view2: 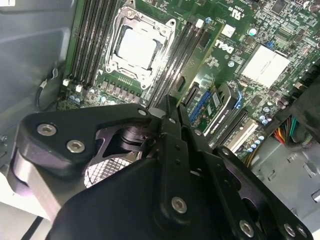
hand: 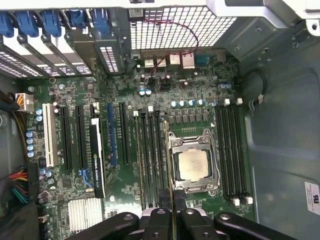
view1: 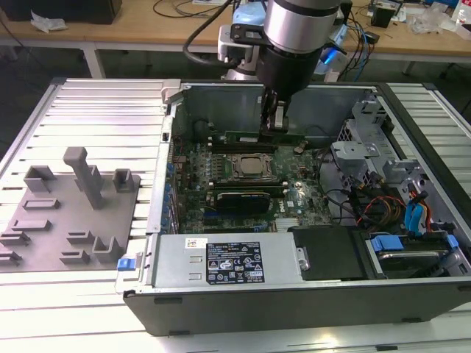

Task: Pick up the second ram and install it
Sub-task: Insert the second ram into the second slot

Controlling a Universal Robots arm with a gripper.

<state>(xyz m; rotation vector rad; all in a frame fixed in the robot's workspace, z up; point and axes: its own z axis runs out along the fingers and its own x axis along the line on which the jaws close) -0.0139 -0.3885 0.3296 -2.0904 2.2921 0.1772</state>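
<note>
OK: grey fixture plate (view1: 73, 213) on the exterior view's left, open case (view1: 294, 294) to its right. Arm reaches straight down into the case, gripper (view1: 274, 121) over the slots beside the CPU socket (view1: 250, 166). Fingers (hand: 159, 220) clamped on the ram (hand: 168, 165), on edge in the air above the slots; case wall (hand: 280, 125) well apart.

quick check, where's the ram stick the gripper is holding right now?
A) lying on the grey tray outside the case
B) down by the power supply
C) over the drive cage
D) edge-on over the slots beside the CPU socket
D: in the first wrist view the gripper is shut on the second ram, which runs edge-on along the black slots next to the CPU socket; it is not seated.
</note>
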